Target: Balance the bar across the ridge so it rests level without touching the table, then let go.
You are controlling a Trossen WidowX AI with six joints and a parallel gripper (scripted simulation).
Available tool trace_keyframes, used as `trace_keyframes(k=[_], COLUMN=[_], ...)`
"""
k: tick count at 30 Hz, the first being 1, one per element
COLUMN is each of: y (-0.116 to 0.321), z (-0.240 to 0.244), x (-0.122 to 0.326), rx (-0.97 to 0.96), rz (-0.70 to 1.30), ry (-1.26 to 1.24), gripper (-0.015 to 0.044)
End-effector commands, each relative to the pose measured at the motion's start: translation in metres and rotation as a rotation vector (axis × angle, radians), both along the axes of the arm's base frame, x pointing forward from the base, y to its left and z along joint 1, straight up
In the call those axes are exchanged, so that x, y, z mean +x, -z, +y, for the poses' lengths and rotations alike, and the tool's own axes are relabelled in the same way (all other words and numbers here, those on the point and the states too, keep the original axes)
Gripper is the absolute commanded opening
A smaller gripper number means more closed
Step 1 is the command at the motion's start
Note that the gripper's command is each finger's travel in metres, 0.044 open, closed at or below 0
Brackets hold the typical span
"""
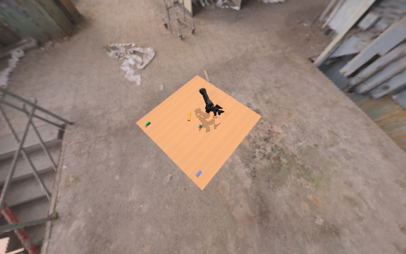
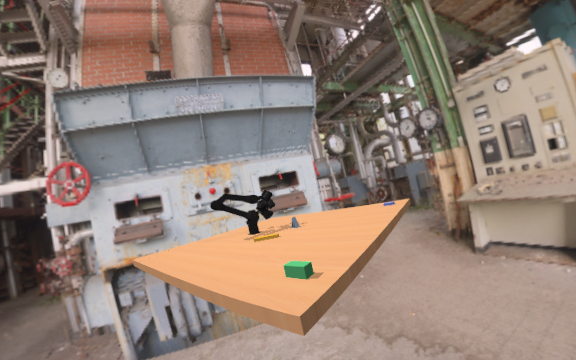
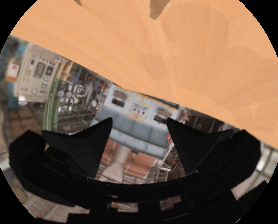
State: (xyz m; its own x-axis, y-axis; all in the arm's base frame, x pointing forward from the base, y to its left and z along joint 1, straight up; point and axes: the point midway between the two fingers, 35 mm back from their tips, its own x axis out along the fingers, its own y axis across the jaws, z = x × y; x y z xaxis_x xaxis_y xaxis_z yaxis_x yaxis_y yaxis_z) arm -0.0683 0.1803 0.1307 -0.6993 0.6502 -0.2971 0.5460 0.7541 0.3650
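The yellow bar (image 1: 189, 116) (image 2: 266, 237) lies flat on the wooden table (image 1: 189, 155) (image 2: 248, 280), left of the arm's base. The ridge (image 1: 200, 126) (image 2: 295, 222) is a small blue-grey wedge standing on the table a short way from the bar, apart from it. My gripper (image 1: 220, 112) (image 2: 268, 202) (image 3: 140, 120) is raised above the table, away from both, open with nothing between its fingers. The wrist view shows only bare table and the background beyond its edge; neither bar nor ridge shows there.
A green block (image 1: 147, 123) (image 2: 298, 269) sits near one table corner. A small blue block (image 1: 199, 173) (image 2: 389, 203) lies near another corner. The table edges drop off to the floor all around.
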Motion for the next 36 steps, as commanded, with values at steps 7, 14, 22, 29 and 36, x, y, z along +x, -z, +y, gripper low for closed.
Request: trace_keyframes(k=[7,14,22,29,36], y=[-0.002,-0.005,-0.008,-0.010,-0.011], z=[0.012,0.023,0.029,0.029,0.022], x=[0.023,0.055,0.094,0.130,0.165], rx=[0.048,0.088,0.104,0.092,0.059], rz=[-0.138,-0.316,-0.519,-0.695,-0.863], ry=[0.070,0.141,0.196,0.219,0.217], gripper=[0.0315,0.0315,0.0315,0.0315,0.0315])
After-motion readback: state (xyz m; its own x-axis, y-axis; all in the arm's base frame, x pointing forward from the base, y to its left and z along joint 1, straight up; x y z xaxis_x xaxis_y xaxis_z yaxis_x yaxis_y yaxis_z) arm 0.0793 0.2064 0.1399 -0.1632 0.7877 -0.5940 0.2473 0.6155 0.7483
